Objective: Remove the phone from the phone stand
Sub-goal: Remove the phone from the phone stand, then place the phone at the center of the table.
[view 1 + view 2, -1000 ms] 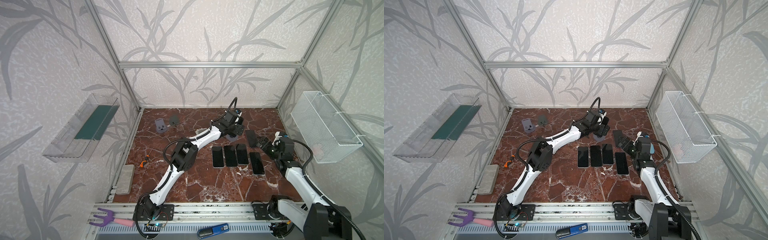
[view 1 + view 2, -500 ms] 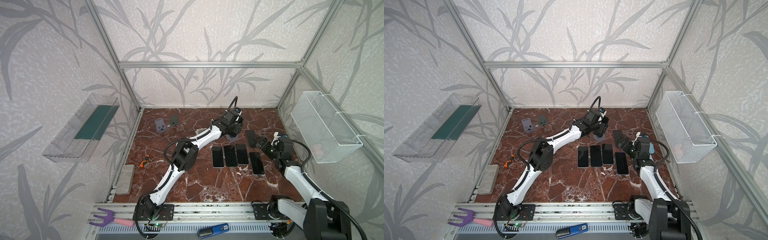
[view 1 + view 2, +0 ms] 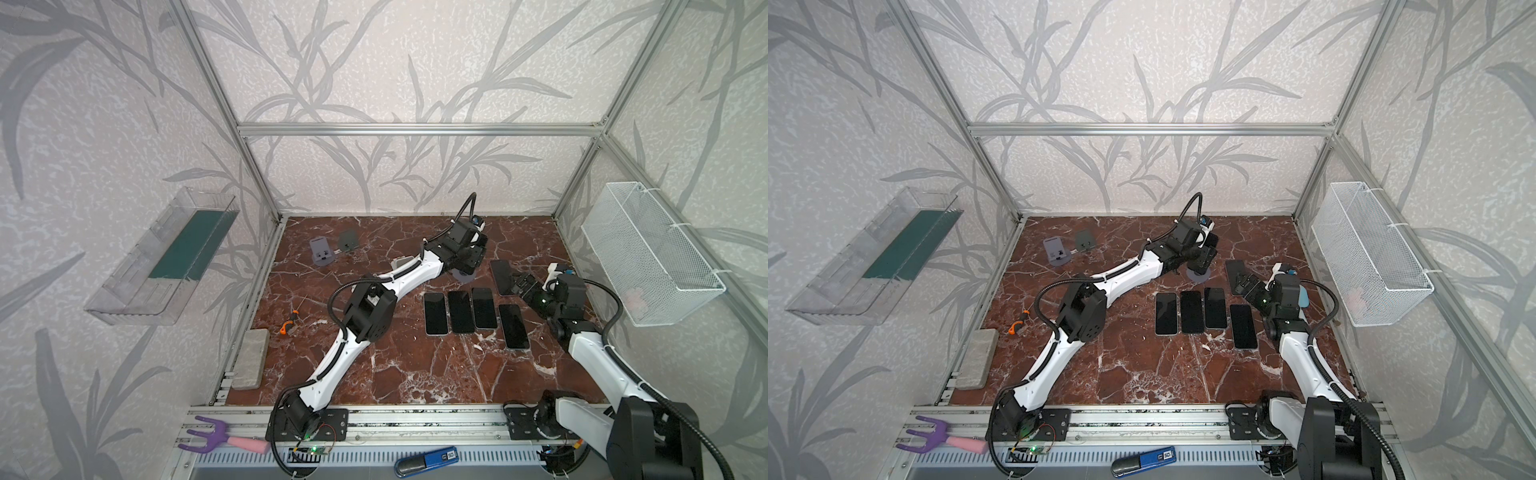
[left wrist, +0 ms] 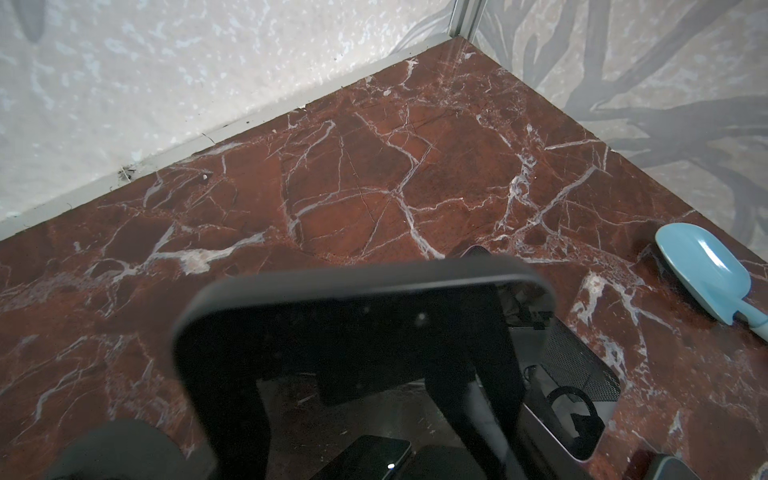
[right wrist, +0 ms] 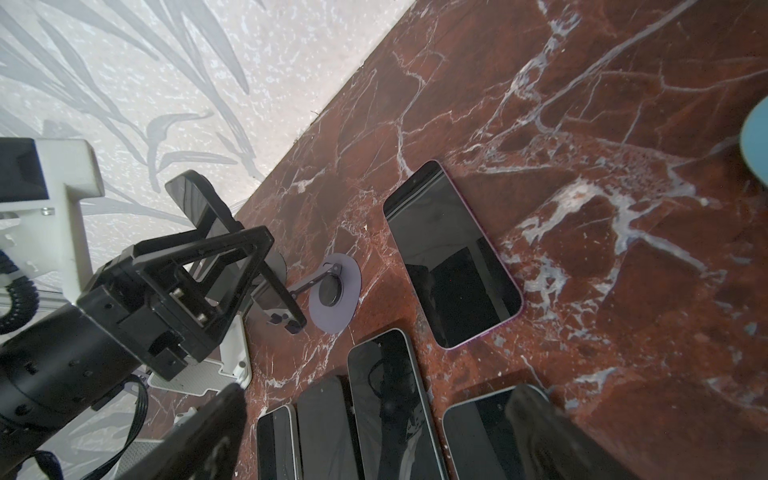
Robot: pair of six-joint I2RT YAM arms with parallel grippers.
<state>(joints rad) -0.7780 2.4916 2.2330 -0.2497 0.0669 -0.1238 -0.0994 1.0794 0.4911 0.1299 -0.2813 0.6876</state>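
left gripper (image 5: 266,291): closed on the black glass-faced phone (image 4: 353,332), one jaw on each long edge, partway up. An edge grip keeps the jaws off the cradle and gives a straight pull.
phone: leaning back on the stand, top edge free in the left wrist view. Not lifted out, as far as I can tell.
stand: lavender plastic phone stand with a round base (image 5: 336,291), on the red-brown marble tabletop (image 3: 415,374), just behind the row of phones. It looks light and unfixed. My guess is it rides up with the phone unless the pull follows the cradle's slope.
step: grasp made, lift-out next. Roughly the halfway mark.
right gripper (image 3: 523,286): jaws wide apart, empty, low over the near end of the purple-edged phone (image 5: 453,253), which lies flat beside the stand. It's close enough to pin the base if needed. Can't tell if that's the intent or if it's just idle.
flat phones: four dark phones (image 3: 460,311) face up, side by side, near the stand. Tidy layout suggests this is the drop zone for the held one.
scoop: light-blue plastic scoop (image 4: 702,270) by the right arm, well apart from the grasp.
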